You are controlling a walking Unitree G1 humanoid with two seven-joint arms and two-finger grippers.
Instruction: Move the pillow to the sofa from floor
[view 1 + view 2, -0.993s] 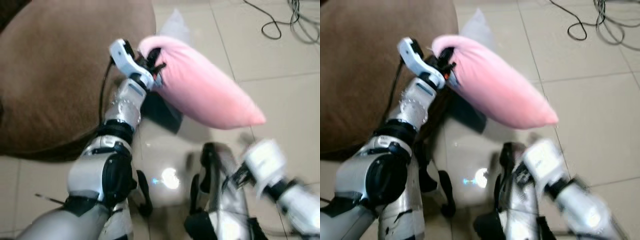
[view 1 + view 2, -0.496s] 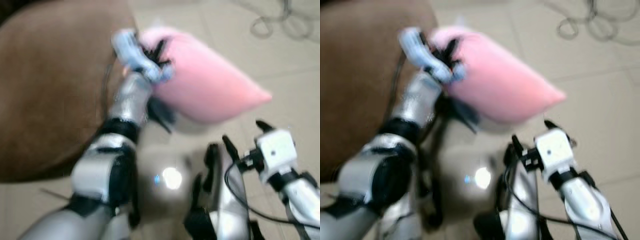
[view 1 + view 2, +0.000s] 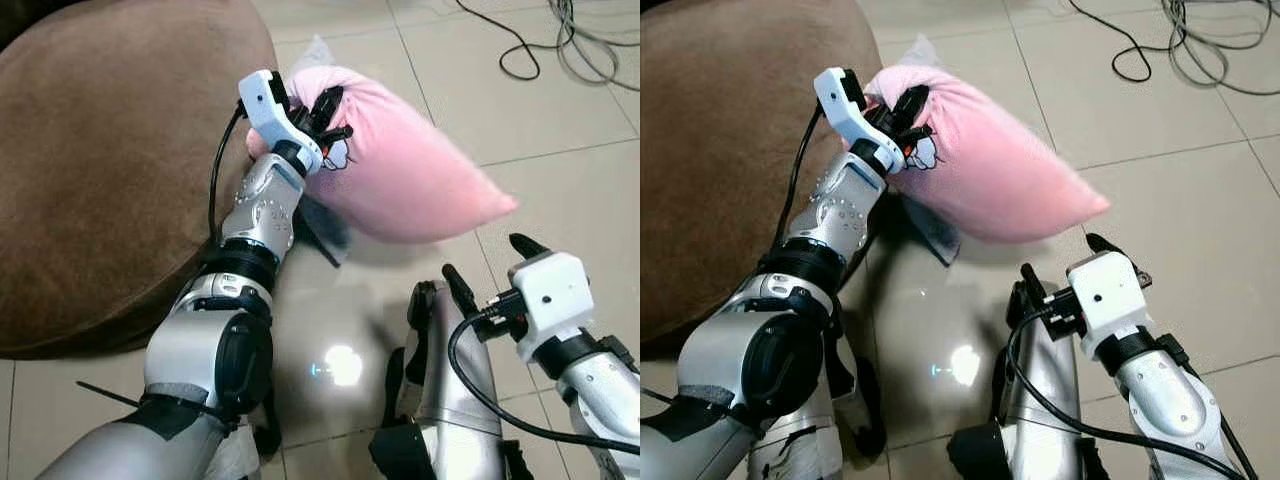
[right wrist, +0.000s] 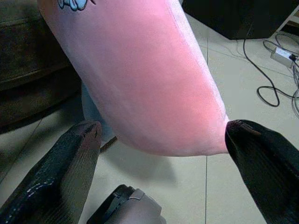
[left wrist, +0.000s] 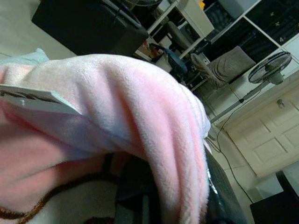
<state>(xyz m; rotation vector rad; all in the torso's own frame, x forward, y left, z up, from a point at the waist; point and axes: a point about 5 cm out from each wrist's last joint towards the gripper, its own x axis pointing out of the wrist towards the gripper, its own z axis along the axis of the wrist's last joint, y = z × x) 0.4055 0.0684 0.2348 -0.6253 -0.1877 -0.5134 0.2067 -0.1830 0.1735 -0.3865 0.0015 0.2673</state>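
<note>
A pink pillow (image 3: 400,170) hangs in the air at the upper middle of the frame, held up off the tiled floor (image 3: 560,190) by 1 end, with its far corner pointing toward the right. The left end effector (image 3: 325,115), at the top centre of the frame, is clamped onto the pillow's upper left end, its black fingers pressed into the soft fabric. In the left wrist view the pink fleece (image 5: 140,116) bunches right up against the camera, with a white label on it. A large brown sofa (image 3: 100,170) takes up the upper left of the frame, and the pillow's held end is just beside its rounded edge, not resting on it. The right end effector (image 3: 490,265) is at the lower right of the frame, below the pillow's free corner, with its 2 black fingers spread wide and holding nothing. In the right wrist view, 1 fingertip (image 4: 245,133) sits right at the pillow's (image 4: 149,74) lower corner, though contact is unclear. Black cables (image 3: 560,40) lie looped on the floor at the upper right of the frame.
</note>
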